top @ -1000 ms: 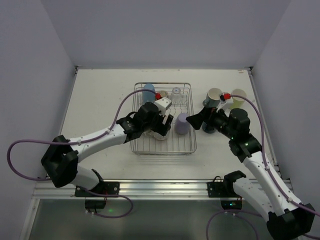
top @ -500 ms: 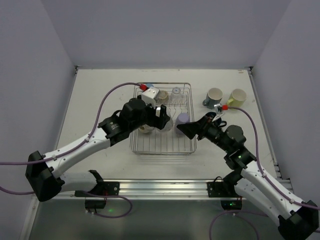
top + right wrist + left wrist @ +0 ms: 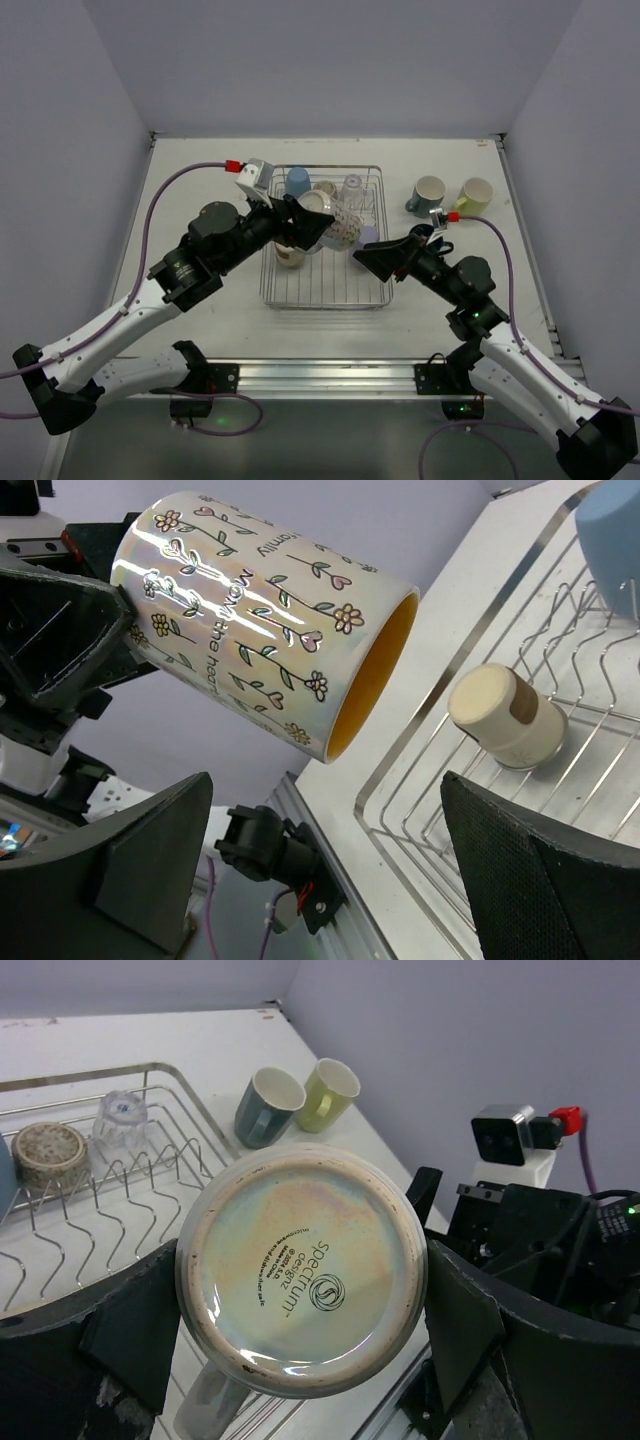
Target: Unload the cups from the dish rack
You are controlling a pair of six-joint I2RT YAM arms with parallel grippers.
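- The left gripper (image 3: 303, 224) clamps the flowered mug (image 3: 335, 228), held above the dish rack (image 3: 330, 304); the right gripper (image 3: 368, 258) gapes empty at the rack's right edge.
- Already out, I think: the grey-teal cup (image 3: 428, 192) and the yellow-green cup (image 3: 476, 194), right of the rack. About five cups are left inside.

We see bare table (image 3: 195, 185) to the far left of the rack (image 3: 325, 292), and a bare strip along its near side. Over the rack's middle, the held floral mug (image 3: 327, 222) and the left arm (image 3: 215, 245) block the way down. The right gripper (image 3: 362, 256), jaws wide, crowds the rack's near right corner. At far right, a grey mug (image 3: 427, 192) and a green mug (image 3: 476, 194) stand close together.
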